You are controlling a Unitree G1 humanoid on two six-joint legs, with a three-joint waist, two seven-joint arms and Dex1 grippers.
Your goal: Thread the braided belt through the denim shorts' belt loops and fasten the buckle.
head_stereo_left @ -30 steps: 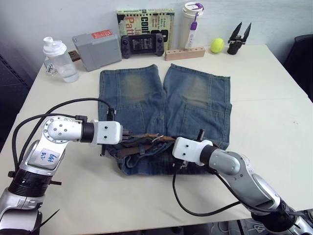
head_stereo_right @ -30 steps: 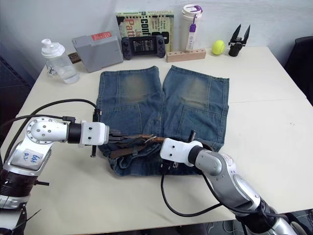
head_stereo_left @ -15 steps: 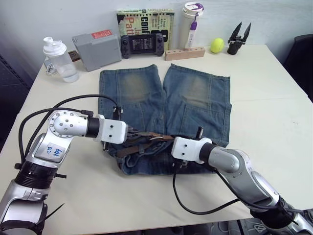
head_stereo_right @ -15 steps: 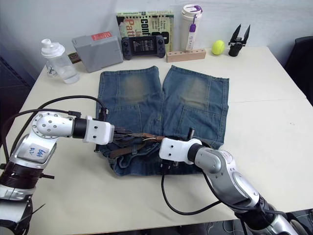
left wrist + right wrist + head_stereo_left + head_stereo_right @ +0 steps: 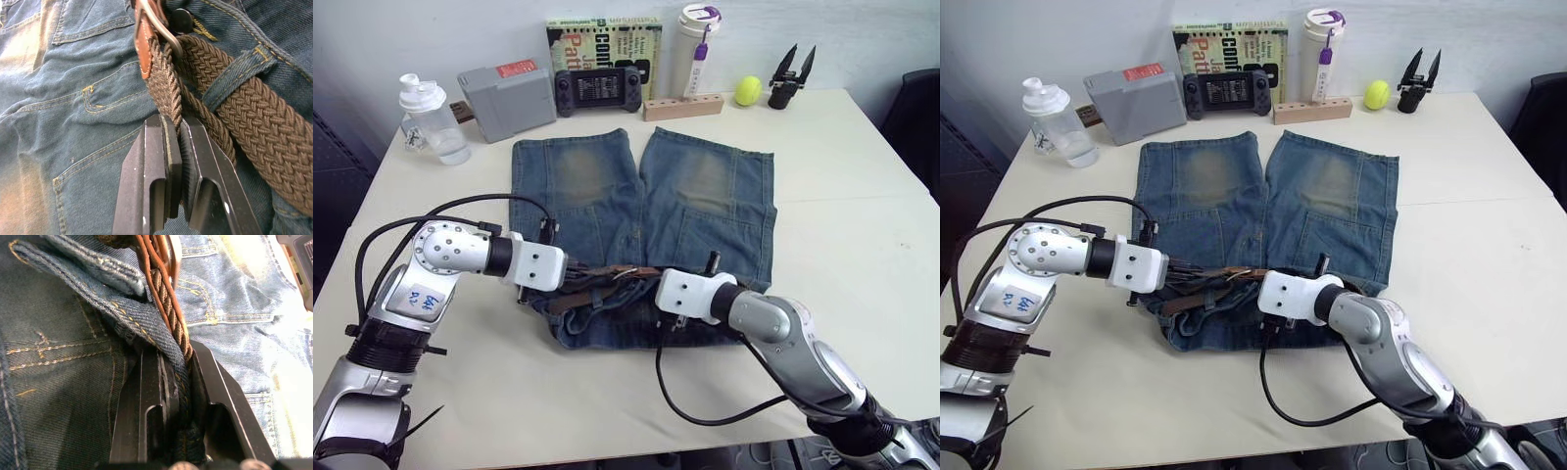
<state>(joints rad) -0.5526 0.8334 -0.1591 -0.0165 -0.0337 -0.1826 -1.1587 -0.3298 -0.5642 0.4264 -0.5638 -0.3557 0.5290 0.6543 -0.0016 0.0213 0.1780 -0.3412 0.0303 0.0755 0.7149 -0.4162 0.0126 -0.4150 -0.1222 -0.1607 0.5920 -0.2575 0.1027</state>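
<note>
- Moved in toward the silver metal buckle (image 5: 155, 22) since a second ago: left gripper (image 5: 177, 147), with the elbow swung out.
- Pinching the long brown braided belt (image 5: 254, 110) just beside that buckle; fingers pressed on the strap.
- Lying sideways along the waistband of the blue denim shorts (image 5: 641, 211), belt under a narrow denim belt loop (image 5: 234, 73).
- Right gripper (image 5: 173, 364) on the buckle's other side, pinching belt and denim fold together.
- Probably next: pull sideways; bare cream table (image 5: 862, 215) gives room.
</note>
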